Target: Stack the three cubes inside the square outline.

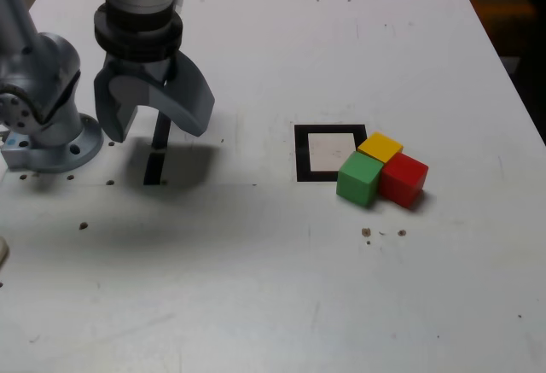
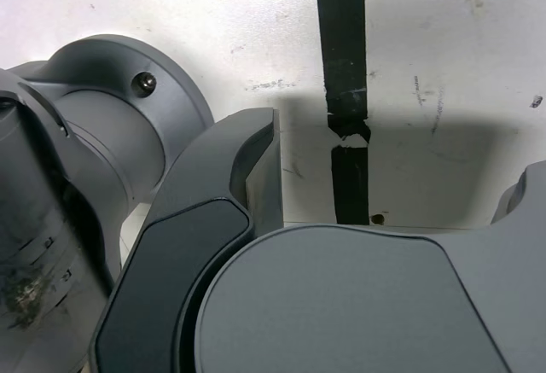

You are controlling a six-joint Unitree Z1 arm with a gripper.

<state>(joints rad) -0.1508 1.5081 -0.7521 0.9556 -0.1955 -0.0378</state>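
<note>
We see gripper (image 1: pixel 153 119) w/ jaws spread, nothing in 'em; arm's top cut off in ext. view. Green (image 1: pixel 359 177), red (image 1: pixel 403 178) cubes partly hide yellow (image 1: pixel 380 148), nr outline's (image 1: pixel 303 155) right side.

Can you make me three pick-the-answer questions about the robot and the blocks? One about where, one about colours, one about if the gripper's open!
1. Where are the cubes?
A) inside the outline's white centre
B) bunched at one corner of the outline
C) between the gripper's jaws

2. Which colours are the cubes?
A) blue, red, green
B) yellow, white, red
C) red, yellow, green

3. How is the gripper?
A) open and empty
B) shut on a cube
C) shut and empty

Answers:
1: B, the green cube, yellow cube and red cube cluster at the near right corner of the square outline in the exterior view.
2: C, those three colours show.
3: A, the gripper has its jaws apart with nothing between them.
</note>
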